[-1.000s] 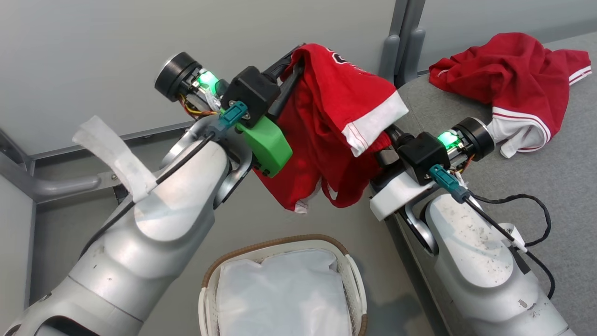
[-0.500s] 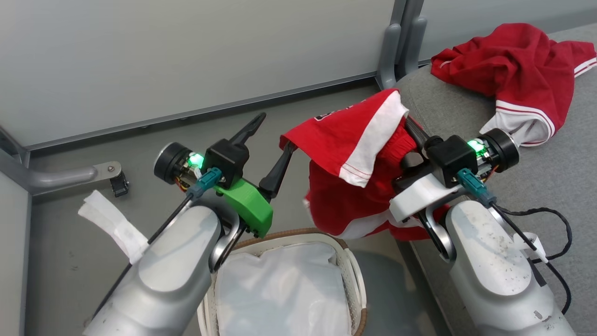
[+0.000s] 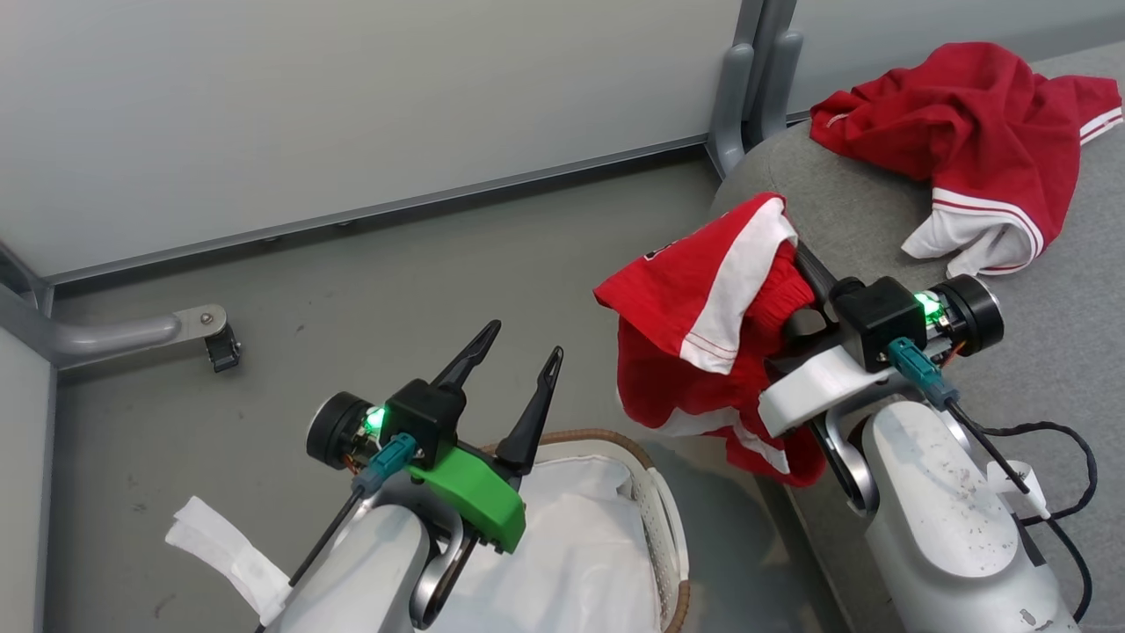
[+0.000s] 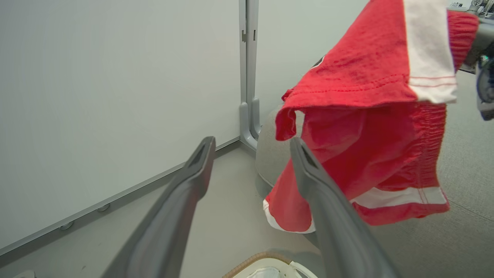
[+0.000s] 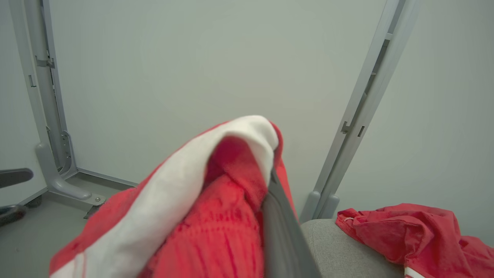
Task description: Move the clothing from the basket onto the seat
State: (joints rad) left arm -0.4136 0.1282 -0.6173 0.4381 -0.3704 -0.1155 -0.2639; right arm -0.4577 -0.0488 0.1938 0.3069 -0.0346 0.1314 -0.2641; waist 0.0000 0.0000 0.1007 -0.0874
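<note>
Clamping a red garment (image 3: 694,299) between its fingers, the right gripper (image 3: 813,272) hung at the seat's (image 3: 844,211) near corner, the cloth drooping off the seat's edge. The left gripper (image 3: 524,341), fingers spread and empty, hovered off the seat above the basket (image 3: 664,519), which stood just beside the seat. A second red garment (image 3: 958,132) lay farther back on the seat.

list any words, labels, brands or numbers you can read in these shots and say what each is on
hanging red garment: a scrap of print shows at a fold near its top edge, but it is cut off and too small to read.
second red garment on the seat: no lettering in view.
basket: no label or mark that can be read.
Nothing here can be quoted.
</note>
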